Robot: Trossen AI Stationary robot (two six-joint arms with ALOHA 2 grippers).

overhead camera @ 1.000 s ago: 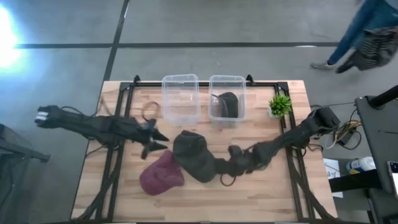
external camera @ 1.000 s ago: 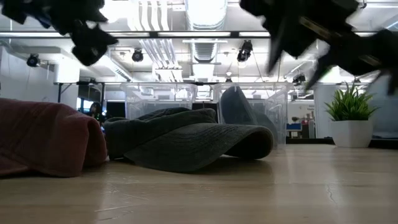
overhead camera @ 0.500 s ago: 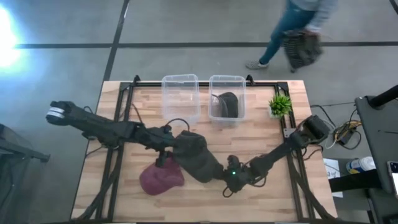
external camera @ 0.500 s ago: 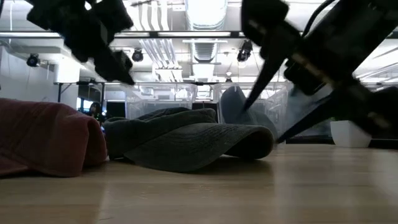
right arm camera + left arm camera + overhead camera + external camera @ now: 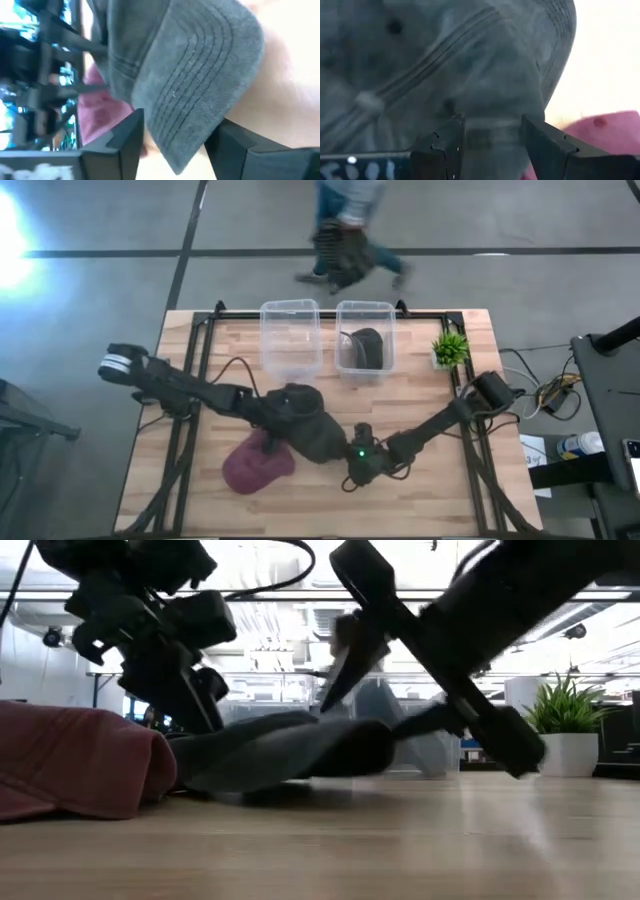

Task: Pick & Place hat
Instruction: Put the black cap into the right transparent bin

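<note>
A dark grey cap (image 5: 305, 425) lies in the middle of the table, crown toward the left, brim toward the right. My left gripper (image 5: 272, 420) is open, low over the crown (image 5: 470, 75), and fabric fills the gap between its fingers (image 5: 492, 140). My right gripper (image 5: 345, 463) is open at the brim, one finger on each side of the brim's edge (image 5: 175, 135). A dark red cap (image 5: 255, 465) rests on the table next to the grey one, toward the near edge. In the low view the grey cap (image 5: 290, 745) lies between both grippers. My left gripper stands open over the back of the crown (image 5: 485, 117), coming slanting down from the table's left; whether its fingers (image 5: 447, 142) touch the fabric I cannot tell. My right gripper straddles the stitched brim (image 5: 200, 95) from the right, fingers (image 5: 125, 137) level with it; whether they touch it I cannot tell.
Two clear plastic bins stand at the far edge: the left one (image 5: 290, 338) holds nothing, the right one (image 5: 365, 340) holds a dark cap. A small potted plant (image 5: 450, 348) stands at the far right. A person (image 5: 345, 235) walks past beyond the table.
My left gripper has moved right and down onto the grey cap's crown. My right gripper has moved left and come down around the brim. In the low view the brim now is higher and further left than before. The person has walked from right to left.
</note>
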